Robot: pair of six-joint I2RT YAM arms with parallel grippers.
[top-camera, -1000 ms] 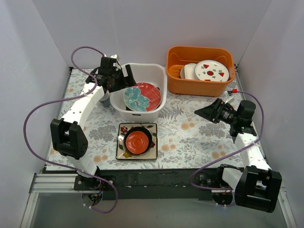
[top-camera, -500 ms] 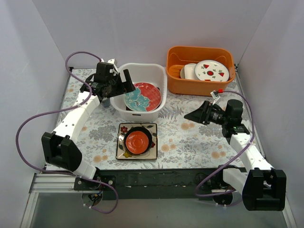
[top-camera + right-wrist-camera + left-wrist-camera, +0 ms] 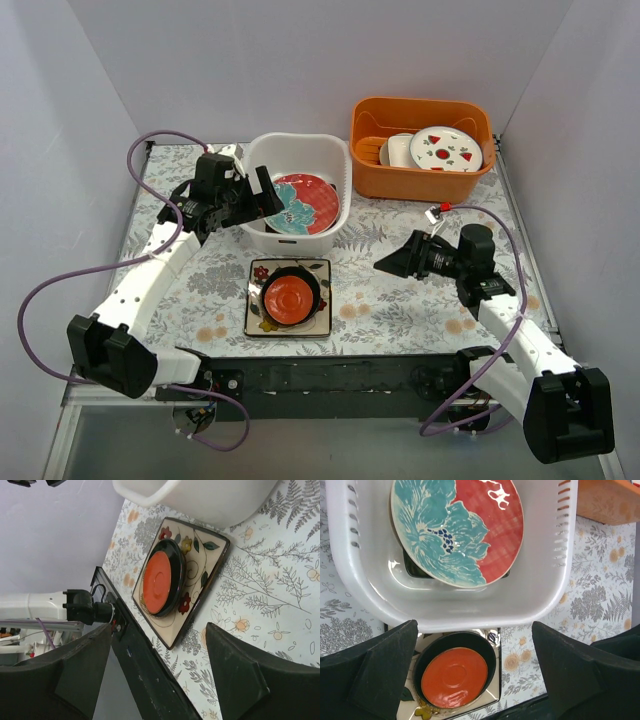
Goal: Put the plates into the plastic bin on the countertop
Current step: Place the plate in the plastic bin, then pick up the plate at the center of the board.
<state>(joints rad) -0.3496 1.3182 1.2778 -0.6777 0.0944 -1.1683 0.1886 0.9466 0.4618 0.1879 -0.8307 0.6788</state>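
**Plates part-sorted on the floral countertop [image 3: 400, 300], both grippers empty**

A teal-and-red plate [image 3: 298, 203] leaned tilted inside the white plastic bin [image 3: 300, 140], its face turned up, its teal half toward the left arm and its red half toward the far right corner. The left gripper [image 3: 474, 625] hung over the bin's near rim with its fingers spread wide, and the plate lay just beyond them. On the countertop in front of the bin lay a flat stack: a small red plate [image 3: 289, 297] in a dark round plate [image 3: 300, 272] on a white square plate [image 3: 322, 270], whose sides ran roughly parallel to the black front edge. The right gripper [image 3: 385, 265], fingers also spread and holding nothing, pointed at the stack from its right, well apart from it.
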